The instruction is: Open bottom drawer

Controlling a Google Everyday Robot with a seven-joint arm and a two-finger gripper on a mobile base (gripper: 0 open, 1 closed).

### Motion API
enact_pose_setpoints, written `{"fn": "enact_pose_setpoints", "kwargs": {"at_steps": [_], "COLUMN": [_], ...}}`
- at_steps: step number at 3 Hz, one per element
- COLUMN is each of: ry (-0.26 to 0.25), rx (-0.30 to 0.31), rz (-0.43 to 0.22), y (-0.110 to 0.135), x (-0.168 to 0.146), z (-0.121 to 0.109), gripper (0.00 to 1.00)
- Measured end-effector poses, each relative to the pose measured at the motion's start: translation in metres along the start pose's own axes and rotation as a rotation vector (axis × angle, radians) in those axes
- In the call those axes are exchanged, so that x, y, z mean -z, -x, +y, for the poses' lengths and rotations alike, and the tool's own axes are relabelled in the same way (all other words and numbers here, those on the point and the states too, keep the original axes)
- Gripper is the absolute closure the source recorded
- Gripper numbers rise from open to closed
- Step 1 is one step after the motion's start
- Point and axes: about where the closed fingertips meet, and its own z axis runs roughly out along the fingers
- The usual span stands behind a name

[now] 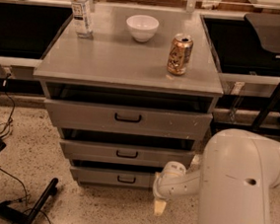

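Camera view: end effector (159, 205) beside bottom drawer (119, 178); label on can (179, 54) illegible.

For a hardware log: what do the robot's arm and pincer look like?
The arm is a smooth, off-white, rounded shell with two small dark dots, narrowing to a ball-like wrist. The pincer, low beside the bottom drawer, looks pale tan. No cables show.

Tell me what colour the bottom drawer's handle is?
Black handle on the bottom drawer, camera view; the hand hangs by its right end.
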Motion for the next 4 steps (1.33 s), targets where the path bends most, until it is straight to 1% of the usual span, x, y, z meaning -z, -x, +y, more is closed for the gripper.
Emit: {"fn": "enact_pose_setpoints", "kwargs": {"at_steps": [1,2,3,4], "ry": [0.006,0.008,0.016,0.018], "rx": [0.011,0.010,-0.032,-0.104], "rz": [-0.013,0.015,0.055,0.074], "y": [0.008,0.012,0.014,0.018], "x": [-0.029,-0.053,-0.074,-0.092], "z": [-0.006,-0.015,-0.025,-0.036], "gripper": [0.00,0.00,0.00,0.00]}}
